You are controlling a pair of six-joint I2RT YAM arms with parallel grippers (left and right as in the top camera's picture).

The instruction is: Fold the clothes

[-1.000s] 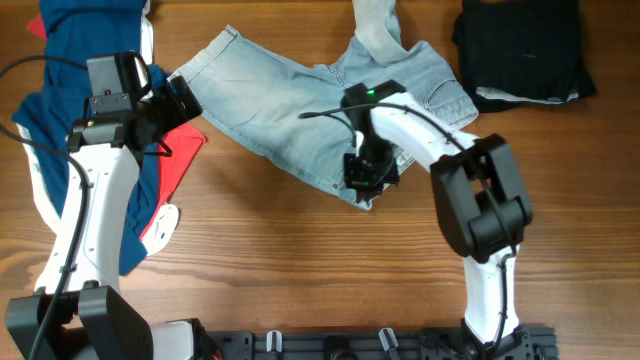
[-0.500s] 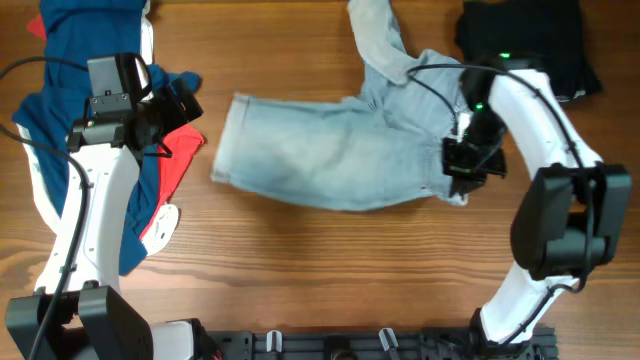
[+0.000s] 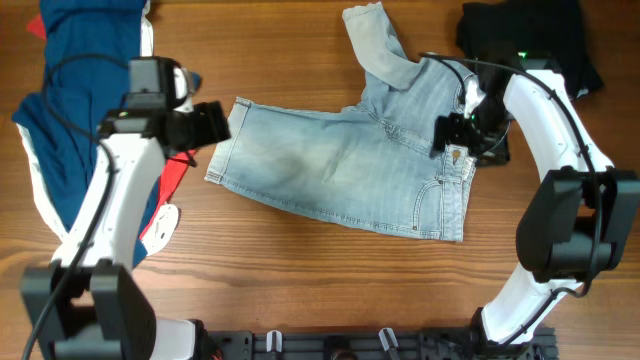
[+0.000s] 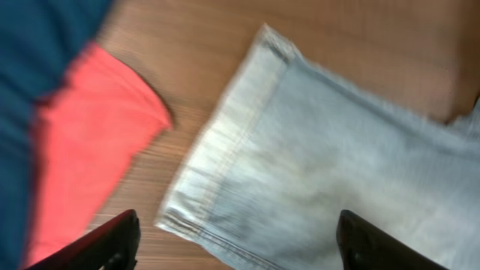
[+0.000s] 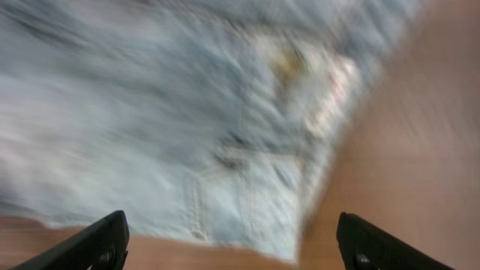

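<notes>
**Shorts partly laid out, both claws free**

Overhead: the shorts (image 3: 340, 170) now lie partly flat mid-table, dragged right over the last second. My left gripper (image 3: 212, 124) has swung to their left hem, and my right gripper (image 3: 452, 135) sits over the waistband end. Left wrist: fingers (image 4: 105, 241) apart, hem below, red cloth (image 4: 90, 135) beside. Right wrist: blurred, fingers (image 5: 94, 244) apart, nothing clamped. Spreading looks unfinished, so folding must wait.
</notes>
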